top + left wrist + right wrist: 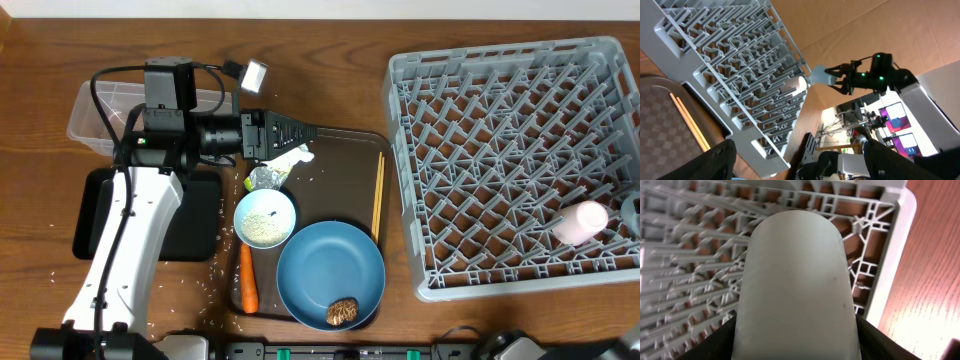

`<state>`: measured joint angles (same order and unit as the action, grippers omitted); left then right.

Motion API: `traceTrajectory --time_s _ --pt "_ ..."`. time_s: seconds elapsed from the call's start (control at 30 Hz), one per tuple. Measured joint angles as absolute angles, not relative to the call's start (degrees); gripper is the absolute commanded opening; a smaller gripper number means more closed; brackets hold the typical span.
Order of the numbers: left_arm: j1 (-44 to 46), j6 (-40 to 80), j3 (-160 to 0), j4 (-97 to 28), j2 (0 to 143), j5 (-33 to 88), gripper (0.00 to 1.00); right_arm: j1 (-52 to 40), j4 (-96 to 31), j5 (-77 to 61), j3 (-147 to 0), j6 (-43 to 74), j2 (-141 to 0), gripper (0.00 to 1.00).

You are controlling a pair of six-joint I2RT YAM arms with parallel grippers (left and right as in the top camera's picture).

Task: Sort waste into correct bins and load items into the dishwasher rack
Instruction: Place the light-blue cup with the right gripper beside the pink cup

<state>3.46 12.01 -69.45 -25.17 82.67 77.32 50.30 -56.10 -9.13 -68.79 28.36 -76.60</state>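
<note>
Our right gripper clamps the light-blue cup above the rack's outer rim while our left gripper gapes empty, so on release here we risk it toppling onto the table or striking the pink cup.

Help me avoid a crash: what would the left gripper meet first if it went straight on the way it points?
Either the near wall of the grey dish rack or nothing close; the left gripper points toward the rack across the back edge of the brown tray. Height is unclear, so I can't tell whether it would clear the rim.

White arm; black, seemingly cabled wrist
</note>
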Motion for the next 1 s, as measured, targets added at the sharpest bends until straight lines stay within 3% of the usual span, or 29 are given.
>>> traceTrajectory --time_s 0.23,0.53,0.8,1.0 --pt "3.46 12.03 -69.45 -25.26 82.67 77.3 0.82 50.43 -54.57 -11.33 -68.79 30.63 -81.14 0.59" --pt "3.46 12.01 -69.45 -25.26 82.67 77.3 0.82 50.43 -52.21 -12.23 -68.79 32.64 -84.51 0.78" --pt "3.46 12.03 -69.45 -25.26 82.67 77.14 0.82 50.43 -49.04 -22.17 -69.08 31.14 -85.1 0.79" --pt "3.46 12.01 -69.45 -25.26 82.67 77.14 0.82 50.24 -53.06 -27.49 -71.99 29.04 -84.25 0.72"
